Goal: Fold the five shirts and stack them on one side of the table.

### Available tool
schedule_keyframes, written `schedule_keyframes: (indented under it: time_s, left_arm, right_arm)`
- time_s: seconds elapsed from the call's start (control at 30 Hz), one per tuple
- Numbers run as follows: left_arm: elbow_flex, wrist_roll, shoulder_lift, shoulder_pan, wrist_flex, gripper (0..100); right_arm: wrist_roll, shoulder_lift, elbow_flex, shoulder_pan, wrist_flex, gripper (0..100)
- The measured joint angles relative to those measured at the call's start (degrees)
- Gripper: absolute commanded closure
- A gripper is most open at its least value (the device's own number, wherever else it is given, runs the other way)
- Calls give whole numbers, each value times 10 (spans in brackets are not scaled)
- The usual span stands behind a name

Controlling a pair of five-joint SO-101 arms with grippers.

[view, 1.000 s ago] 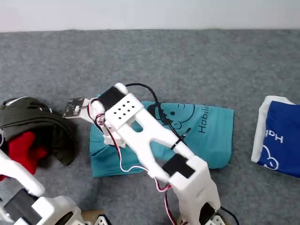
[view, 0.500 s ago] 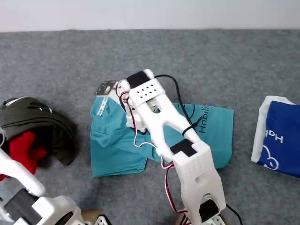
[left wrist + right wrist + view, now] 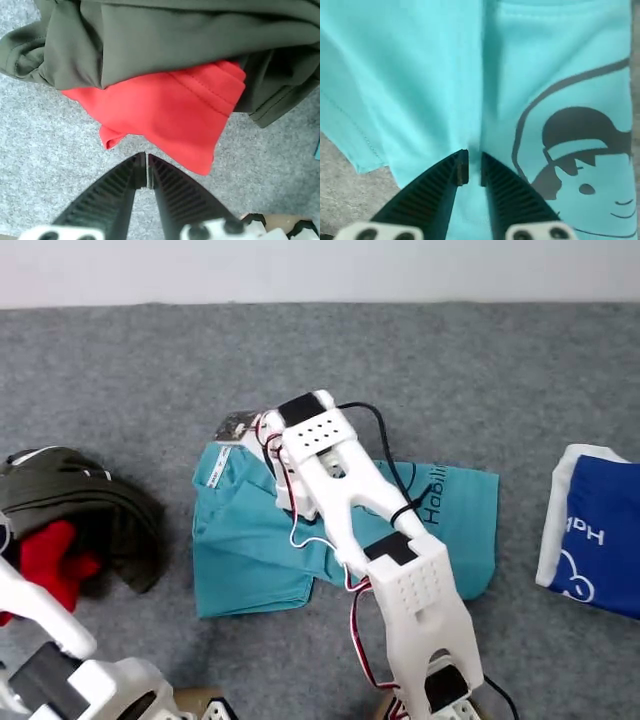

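Right gripper (image 3: 470, 167) slightly open over the teal shirt (image 3: 420, 75) (a raised crease); left gripper (image 3: 147, 170) closed, empty, by red shirt (image 3: 170, 115).

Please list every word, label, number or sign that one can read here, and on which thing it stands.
On the teal shirt: dark lettering beside a cartoon face, cut off by a fold; not readable whole.
On the blue shirt: white lettering, only partly showing; not readable whole.
The teal shirt's white collar label: too small to read.
No numbers or signs.
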Motion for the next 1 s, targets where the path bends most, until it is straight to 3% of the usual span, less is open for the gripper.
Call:
schedule_keyframes:
  time_s: [0.2, 0.33, 0.63, 1.0]
  left_arm:
    - [0, 0, 0, -1, 0, 985]
    - [0, 0, 0, -1, 0, 985]
    - [0, 0, 0, -1, 0, 985]
    - [0, 0, 0, -1, -6, 985]
  right_arm:
    - [0, 0, -40, 13, 39, 890]
    - [0, 0, -84, 14, 40, 971]
    - [1, 22, -104, -83, 19, 984]
    - [0, 108, -117, -7, -55, 984]
